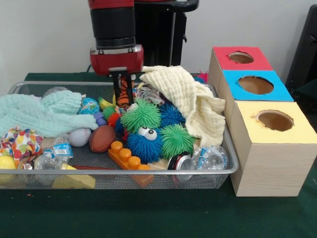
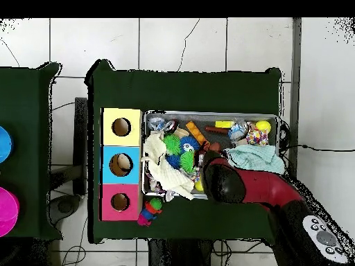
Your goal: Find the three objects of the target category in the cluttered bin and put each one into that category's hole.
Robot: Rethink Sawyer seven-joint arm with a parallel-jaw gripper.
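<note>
Toys and cloths crowd the bin (image 1: 233, 163); the three box holes (image 1: 275, 120) stand unobstructed.

A wire bin (image 1: 225, 148) full of toys is placed left of three holed boxes (image 1: 270, 144), frame right.

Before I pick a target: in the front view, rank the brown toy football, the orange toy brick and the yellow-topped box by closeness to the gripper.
1. Brown toy football: just below the gripper, slightly left.
2. Orange toy brick: lower, near the bin's front edge.
3. Yellow-topped box: far right, outside the bin.
</note>
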